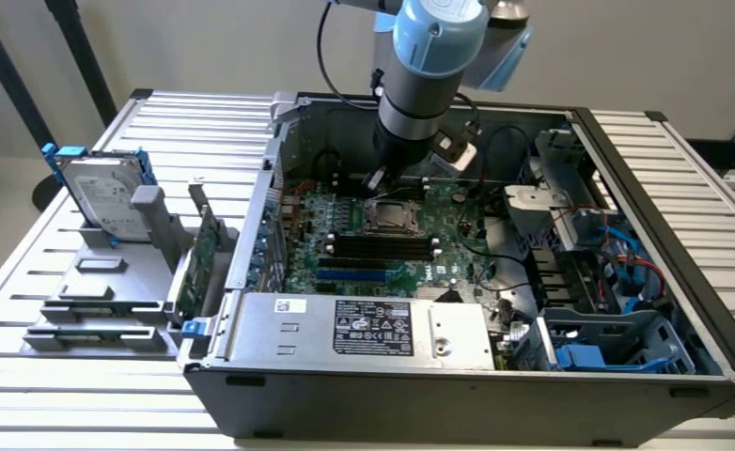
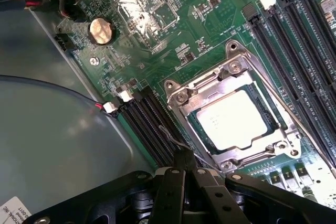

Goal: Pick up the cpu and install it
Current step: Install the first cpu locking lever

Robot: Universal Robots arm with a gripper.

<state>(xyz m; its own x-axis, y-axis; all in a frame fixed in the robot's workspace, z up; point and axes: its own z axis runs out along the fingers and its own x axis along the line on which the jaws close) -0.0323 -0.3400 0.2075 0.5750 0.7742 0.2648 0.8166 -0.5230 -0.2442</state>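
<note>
Cpu [image 2: 234, 119] sat in socket frame [image 2: 181, 97] on green board [image 2: 157, 51]. Tool [image 2: 184, 157] clenched, empty, just beside the frame. Install step looked near done; securing w/ latch prob. needs care.

A hard drive [image 1: 101, 202] stands in a grey rack [image 1: 111, 291] at nine o'clock of the open case [image 1: 468, 376]; a coin cell [image 2: 101, 30] sits on the board [image 2: 157, 51].

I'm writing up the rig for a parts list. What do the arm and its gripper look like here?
The arm is a round grey tube with a light-blue joint cap and a black cable running alongside it. The gripper is black, with angular linkage bars joined by silver pivot pins and narrow dark fingertips.
</note>
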